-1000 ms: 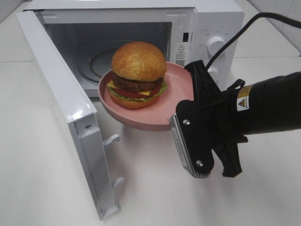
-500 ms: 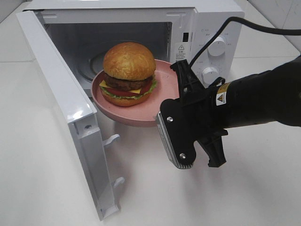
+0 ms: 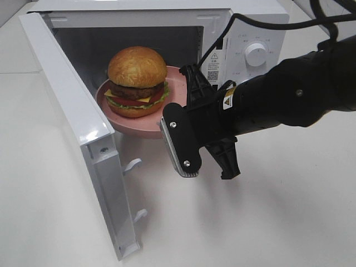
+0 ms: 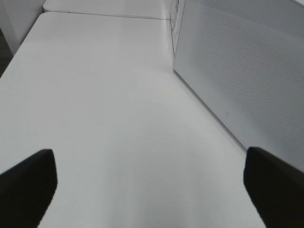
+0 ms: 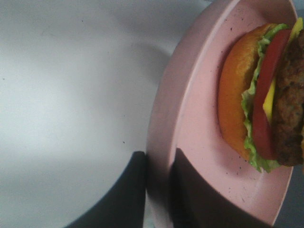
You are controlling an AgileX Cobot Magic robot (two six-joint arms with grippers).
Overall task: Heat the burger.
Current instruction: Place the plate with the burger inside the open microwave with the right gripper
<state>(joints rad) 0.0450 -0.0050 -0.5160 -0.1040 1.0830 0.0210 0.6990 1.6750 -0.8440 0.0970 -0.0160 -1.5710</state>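
Burger (image 3: 137,80) seated on the pink plate (image 3: 175,89), both partly inside the cavity of the microwave (image 3: 253,30), whose door (image 3: 67,111) is swung wide. Right gripper (image 5: 158,187) — jaws clamped on the plate's rim, on the side toward the microwave's control panel. Left gripper (image 4: 152,190) — jaws spread wide, holding nothing, above the table (image 4: 104,118) beside the microwave.
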